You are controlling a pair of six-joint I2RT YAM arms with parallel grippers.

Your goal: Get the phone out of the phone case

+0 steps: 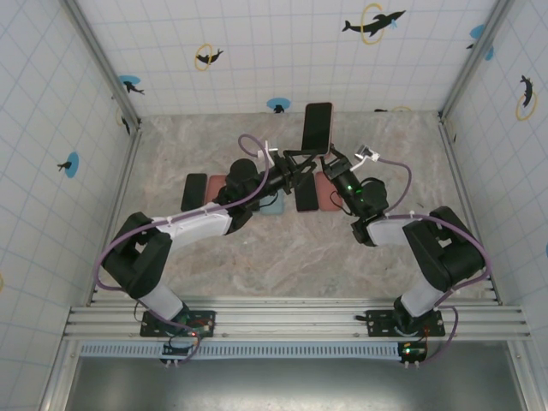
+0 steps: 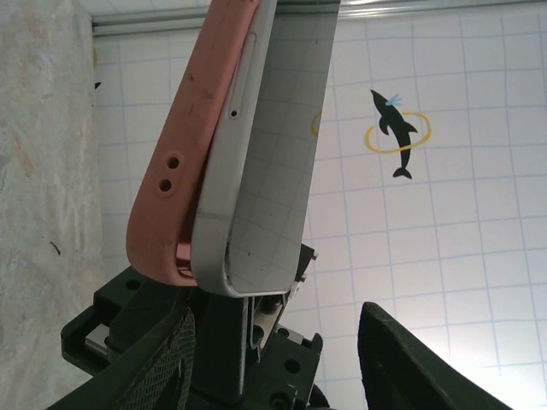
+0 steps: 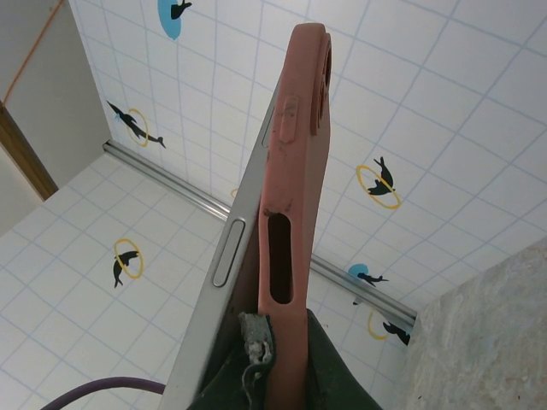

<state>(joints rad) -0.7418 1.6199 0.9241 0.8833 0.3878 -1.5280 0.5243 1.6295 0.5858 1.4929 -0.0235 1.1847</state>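
looking down from above, the silver-edged slab phone (image 1: 318, 127) stood raised off the table, dark screen showing, where the left gripper (image 1: 294, 174) and the right gripper (image 1: 332, 161) met beneath it. flat spare handsets and cases (image 1: 272, 205), black, pink and pale blue, lay on the marbled beige tabletop (image 1: 257, 257) under the arms. white gridded walls (image 1: 257, 51) with dolphin-and-ring stickers (image 1: 373, 22) and aluminium rails closed the cell in.

at the left wrist, the salmon-pink rubbery phone case (image 2: 171, 179) had sprung off the phone (image 2: 256, 213) at its lower corner but hugged it higher up. the left gripper (image 2: 275, 312) had its jaws apart on either side, one finger (image 2: 402, 367) clear of the phone.

at the right wrist, the right gripper (image 3: 256, 367) was clenched on the lower end of the case (image 3: 295, 171) alone.

by my judgement the peeling was begun. freeing the other edges and drawing the phone out were left to do.
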